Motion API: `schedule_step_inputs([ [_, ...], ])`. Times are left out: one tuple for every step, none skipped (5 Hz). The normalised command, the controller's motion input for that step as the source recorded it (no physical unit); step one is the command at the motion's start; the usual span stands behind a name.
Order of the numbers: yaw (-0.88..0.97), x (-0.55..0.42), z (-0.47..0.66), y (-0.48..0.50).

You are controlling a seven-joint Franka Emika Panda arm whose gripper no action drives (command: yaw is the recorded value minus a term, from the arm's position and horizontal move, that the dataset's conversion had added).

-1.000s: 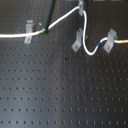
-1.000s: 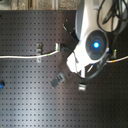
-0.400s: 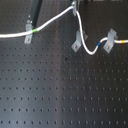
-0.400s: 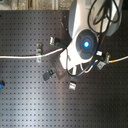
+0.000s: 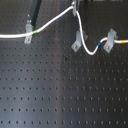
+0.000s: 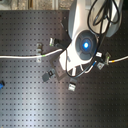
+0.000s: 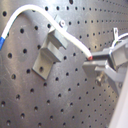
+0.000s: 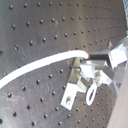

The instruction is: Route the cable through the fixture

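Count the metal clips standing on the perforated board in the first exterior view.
3. One sits at the first exterior view's left by the green band, one near the middle, and one at the right. Others may be hidden.

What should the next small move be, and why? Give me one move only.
Probably lower the gripper a little toward the board. In the first wrist view it pinches the cable, which crosses the top of the clip near its prongs. Whether the cable is already seated there cannot be told, so easing down should help it settle between them.
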Motion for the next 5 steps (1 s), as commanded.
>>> schedule_step_inputs([
  [-0.09,0.017,0.18,-0.026],
  [-0.34,-0.092,0.11,-0.056],
  [-0.3,-0.199,0.06,-0.141],
  [-0.28,-0.201,0.17,-0.122],
  [-0.18,-0.155,0.06,-0.029],
])
